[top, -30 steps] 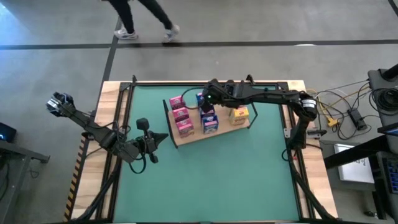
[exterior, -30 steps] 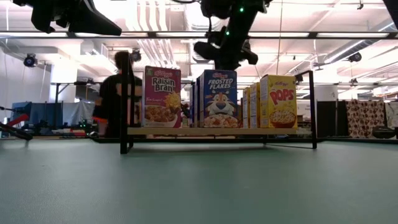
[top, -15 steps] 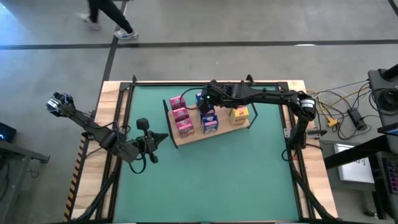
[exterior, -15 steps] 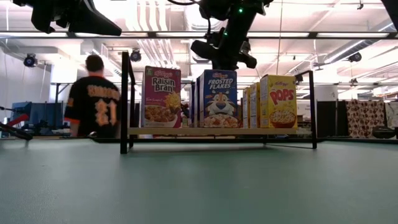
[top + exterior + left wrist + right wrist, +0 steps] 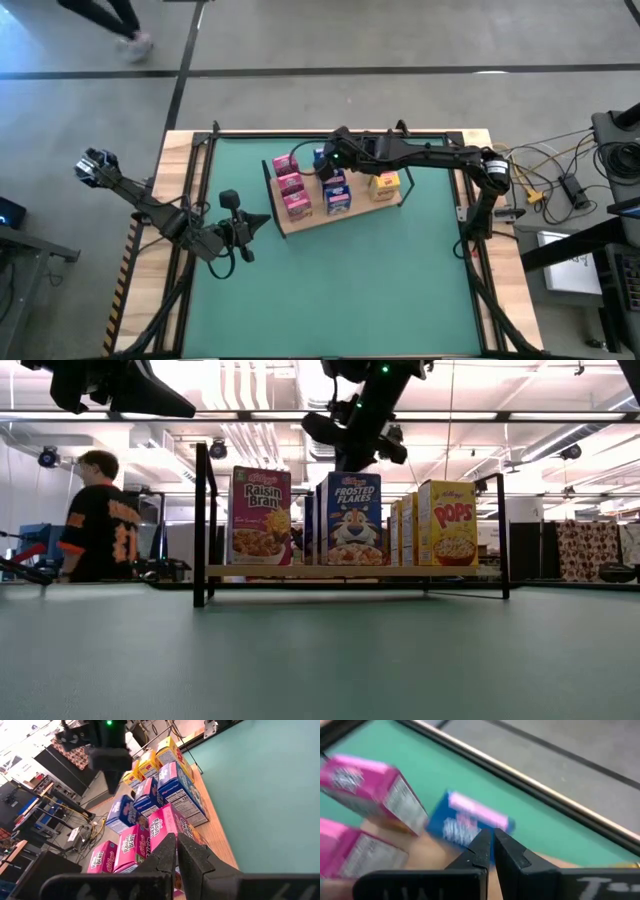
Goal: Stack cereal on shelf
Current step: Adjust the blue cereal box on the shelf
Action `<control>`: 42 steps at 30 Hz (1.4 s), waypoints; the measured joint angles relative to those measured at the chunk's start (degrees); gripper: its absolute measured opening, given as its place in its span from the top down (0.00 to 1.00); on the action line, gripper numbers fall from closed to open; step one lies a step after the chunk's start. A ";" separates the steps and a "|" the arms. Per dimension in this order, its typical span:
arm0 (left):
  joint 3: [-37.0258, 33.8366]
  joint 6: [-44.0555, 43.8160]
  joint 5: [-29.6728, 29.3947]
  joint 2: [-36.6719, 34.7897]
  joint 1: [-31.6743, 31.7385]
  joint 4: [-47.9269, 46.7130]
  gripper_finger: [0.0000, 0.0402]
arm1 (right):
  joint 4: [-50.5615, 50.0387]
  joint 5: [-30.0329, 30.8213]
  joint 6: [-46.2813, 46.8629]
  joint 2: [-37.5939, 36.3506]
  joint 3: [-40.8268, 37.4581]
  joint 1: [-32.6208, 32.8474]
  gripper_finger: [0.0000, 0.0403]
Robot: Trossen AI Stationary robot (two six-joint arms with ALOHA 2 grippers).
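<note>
1. The right gripper (image 5: 328, 160), fingers closed and empty, hangs above the blue cereal (image 5: 338, 190) row on the shelf (image 5: 345, 215).
2. Lift straight up, so no box tips.
3. The left gripper (image 5: 262, 221), closed, waits near the shelf's left end.

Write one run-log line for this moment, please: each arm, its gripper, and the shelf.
left gripper: shut, waiting beside shelf | right gripper: shut, empty, above rear blue cereal box | shelf: pink, blue, yellow rows standing

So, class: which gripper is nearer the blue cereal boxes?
Right. The right gripper hovers over the blue cereal boxes on the shelf; the left gripper waits beside the shelf's left end.
</note>
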 joint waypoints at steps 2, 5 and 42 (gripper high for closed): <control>0.00 -0.02 -0.01 0.00 0.01 0.02 1.00 | 2.77 -0.72 -1.33 0.01 0.00 0.02 0.97; 0.00 0.00 -0.02 0.00 0.00 0.00 1.00 | 6.91 -3.44 -2.50 0.31 0.00 0.16 0.97; 0.00 -0.02 0.00 0.00 0.02 0.39 1.00 | 6.85 0.39 -4.89 4.46 0.55 1.06 0.97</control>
